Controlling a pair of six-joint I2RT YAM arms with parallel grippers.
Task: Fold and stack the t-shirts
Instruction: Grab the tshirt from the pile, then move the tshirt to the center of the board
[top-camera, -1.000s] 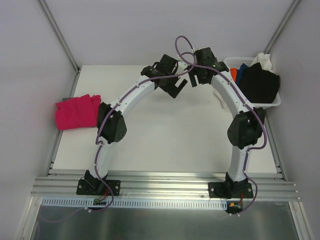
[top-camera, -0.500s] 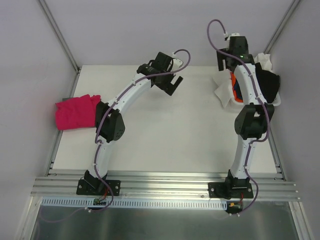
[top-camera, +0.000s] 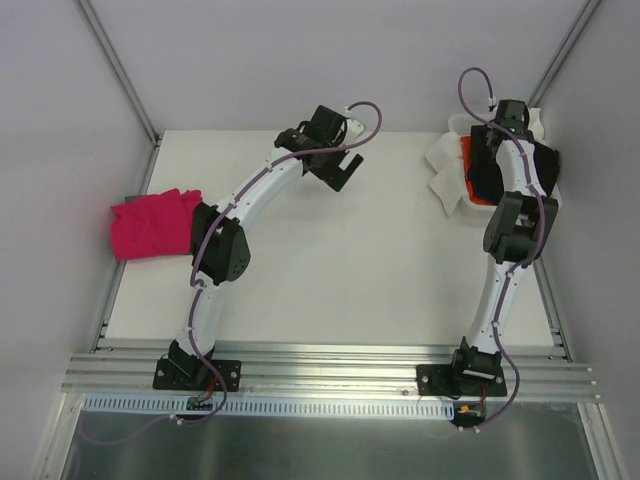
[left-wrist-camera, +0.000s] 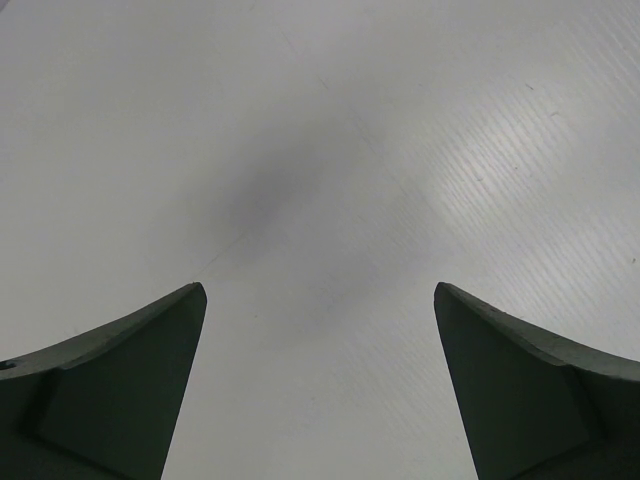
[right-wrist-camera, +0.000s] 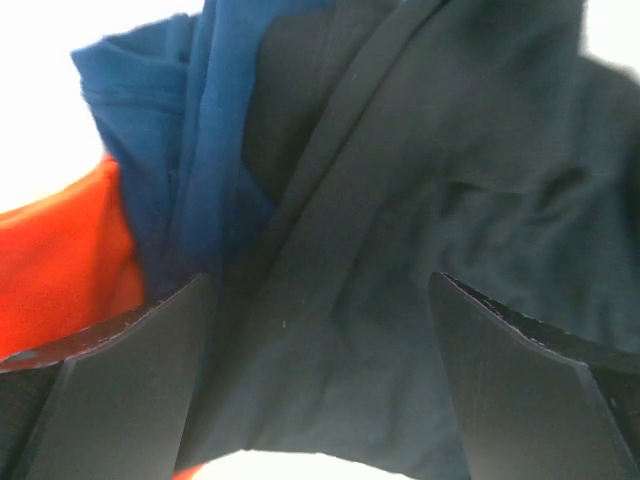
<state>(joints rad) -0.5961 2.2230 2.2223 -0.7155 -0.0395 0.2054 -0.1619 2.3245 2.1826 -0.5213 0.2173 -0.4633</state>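
A magenta-pink t-shirt (top-camera: 150, 222) lies bunched at the table's left edge. A white lattice basket (top-camera: 455, 123) at the back right holds a black t-shirt (top-camera: 542, 170), an orange one (top-camera: 472, 182) and white cloth (top-camera: 444, 168) hanging over its left side. My right gripper (top-camera: 500, 135) is over the basket. In the right wrist view it (right-wrist-camera: 318, 280) is open just above the black t-shirt (right-wrist-camera: 420, 200), with a blue t-shirt (right-wrist-camera: 190, 130) and the orange one (right-wrist-camera: 60, 260) to its left. My left gripper (top-camera: 345, 165) is open and empty over bare table (left-wrist-camera: 320, 288).
Grey walls enclose the table on the left, back and right. A metal rail (top-camera: 320, 365) runs along the near edge by both arm bases. The basket sits against the right wall.
My right arm has swung from the back middle of the table to the right, over the basket. The basket's white cloth still hangs over its left side. My left arm has pulled back slightly.
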